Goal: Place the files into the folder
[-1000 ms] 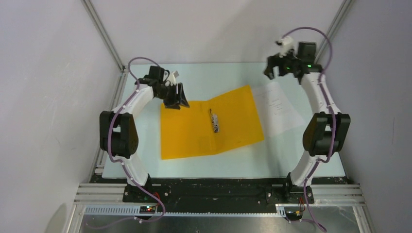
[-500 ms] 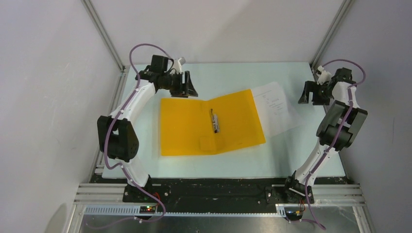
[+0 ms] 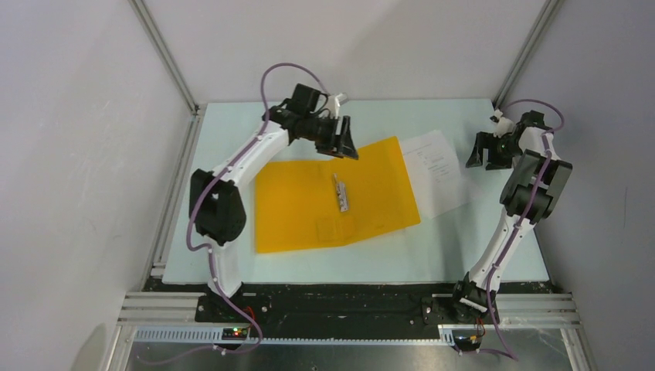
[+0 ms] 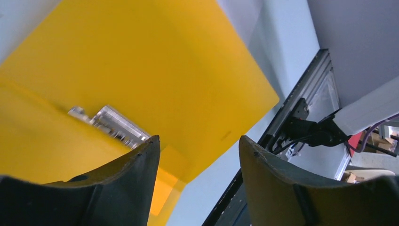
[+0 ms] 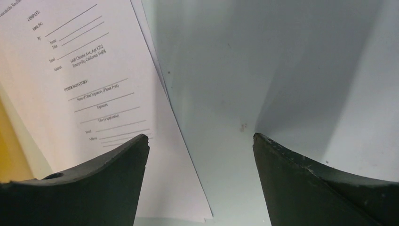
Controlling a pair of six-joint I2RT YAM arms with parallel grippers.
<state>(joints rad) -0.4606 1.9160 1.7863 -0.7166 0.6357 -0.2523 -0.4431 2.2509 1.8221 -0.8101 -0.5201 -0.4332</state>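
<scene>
The orange-yellow folder [image 3: 332,201] lies open and flat mid-table, its metal clip bar [image 3: 341,192] at the spine; both also show in the left wrist view [image 4: 155,70], clip bar [image 4: 110,123]. The white files [image 3: 440,171] lie to its right, partly tucked under the right cover, and show in the right wrist view [image 5: 84,84]. My left gripper [image 3: 344,147] is open and empty above the folder's far edge. My right gripper [image 3: 480,158] is open and empty just right of the files' far right edge, low over the table.
The pale table [image 3: 386,116] is bounded by aluminium frame posts [image 3: 166,58] at the far corners and white walls. A black rail [image 3: 347,297] with the arm bases runs along the near edge.
My left gripper swung right along the folder's far edge, from its far left corner to above the spine area. My right gripper dropped from above the table's far edge, behind the files, towards the files' right edge.
</scene>
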